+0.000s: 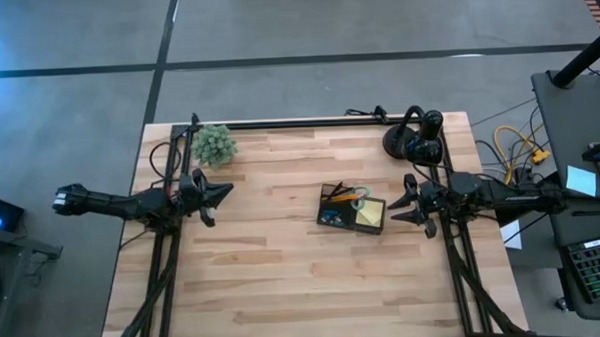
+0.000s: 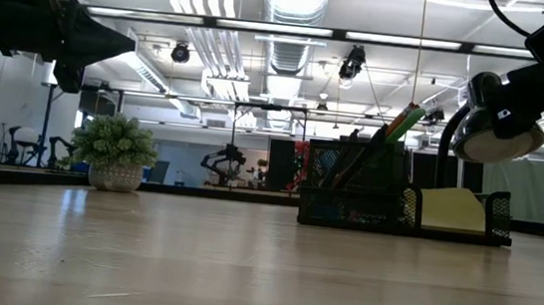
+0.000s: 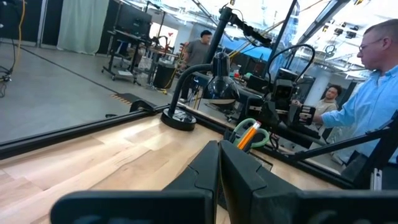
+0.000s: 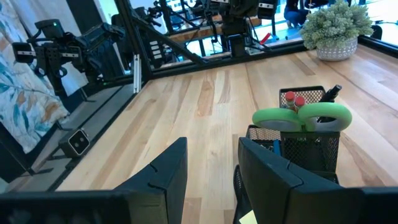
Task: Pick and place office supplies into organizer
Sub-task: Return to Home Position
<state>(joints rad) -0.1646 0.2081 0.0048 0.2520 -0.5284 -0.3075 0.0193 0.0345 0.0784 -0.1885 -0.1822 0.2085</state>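
The black mesh organizer point(image 1: 351, 210) stands on the table right of centre. In it stand green-handled scissors point(image 4: 303, 117), orange pencils point(image 3: 248, 134) and a dark pen point(image 4: 329, 93); a yellow sticky-note pad point(image 1: 372, 213) and a small blue piece point(image 1: 331, 216) lie in its low compartments. My left gripper point(image 1: 226, 189) hovers shut at the table's left, pointing toward the organizer. My right gripper point(image 1: 398, 206) hovers open just right of the organizer, empty.
A green bushy plant in a pot point(image 1: 214, 144) stands at the far left. A black desk lamp point(image 1: 409, 140) stands at the far right, behind my right arm. People show in the room beyond the table in the left wrist view.
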